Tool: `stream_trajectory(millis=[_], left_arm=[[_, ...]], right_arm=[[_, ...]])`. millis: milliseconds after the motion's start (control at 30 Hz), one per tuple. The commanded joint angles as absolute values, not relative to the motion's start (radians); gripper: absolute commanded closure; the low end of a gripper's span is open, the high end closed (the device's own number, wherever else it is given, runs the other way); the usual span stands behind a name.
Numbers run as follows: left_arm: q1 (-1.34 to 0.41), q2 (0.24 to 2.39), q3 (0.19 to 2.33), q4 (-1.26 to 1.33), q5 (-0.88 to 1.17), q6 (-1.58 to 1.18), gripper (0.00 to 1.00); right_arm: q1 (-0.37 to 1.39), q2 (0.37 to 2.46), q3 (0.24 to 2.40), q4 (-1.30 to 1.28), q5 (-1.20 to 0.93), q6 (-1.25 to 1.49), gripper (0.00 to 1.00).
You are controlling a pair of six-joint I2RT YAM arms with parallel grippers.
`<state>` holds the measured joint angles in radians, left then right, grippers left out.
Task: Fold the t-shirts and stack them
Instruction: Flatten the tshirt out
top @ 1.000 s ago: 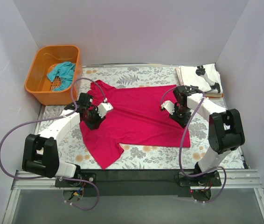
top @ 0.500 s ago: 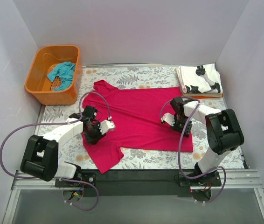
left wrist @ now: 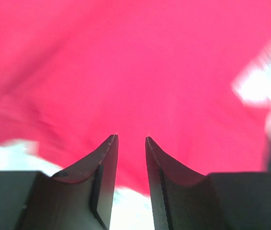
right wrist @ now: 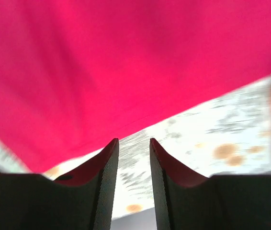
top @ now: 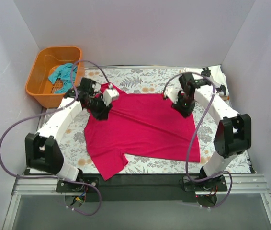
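A plain magenta-red t-shirt (top: 140, 127) is spread flat at the middle of the floral table cover (top: 145, 76), with one sleeve pointed to 7 o'clock. At 10 o'clock an orange basket (top: 32, 86) is seen, with a crumpled teal t-shirt (top: 63, 74) inside. A white t-shirt (top: 217, 76) is laid at 2 o'clock. Left gripper (left wrist: 131, 139) and right gripper (right wrist: 134, 141) are moving over the red shirt's left and right sides, fingers narrowly parted, nothing between them

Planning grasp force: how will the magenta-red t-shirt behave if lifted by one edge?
The magenta-red t-shirt would probably hang limp: it lies flat with soft creases. Thin cloth, so likely light. Pushed across the patterned table, it would probably wrinkle rather than slide.
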<state>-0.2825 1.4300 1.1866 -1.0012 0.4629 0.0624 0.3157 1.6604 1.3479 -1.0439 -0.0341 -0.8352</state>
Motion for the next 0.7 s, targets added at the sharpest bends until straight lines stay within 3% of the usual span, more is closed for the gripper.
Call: stream_trajectory(millis=[0,233,433,533,667], left_arm=[[-0.209,1.633,1.393,-0.720,0.422,-0.190,0.69],[-0.161,2.075,1.832,-0.522,0.292,-0.363,0.53],[-0.147,2.379,2.162,-0.506,0.161,-0.408,0.46],[-0.138,2.422,2.183,-0.492,0.134,-0.393,0.43],[-0.121,2.447,2.137,-0.453,0.097,-0.388,0.45]], right_arm=[[0.256,1.812,1.549,-0.996,-0.046,-0.747,0.68],[0.238,2.112,1.967,-0.914,0.084,-0.693,0.65],[0.235,2.281,2.094,-0.850,0.167,-0.729,0.55],[0.233,2.321,2.074,-0.825,0.186,-0.753,0.55],[0.232,2.355,2.056,-0.799,0.193,-0.753,0.56]])
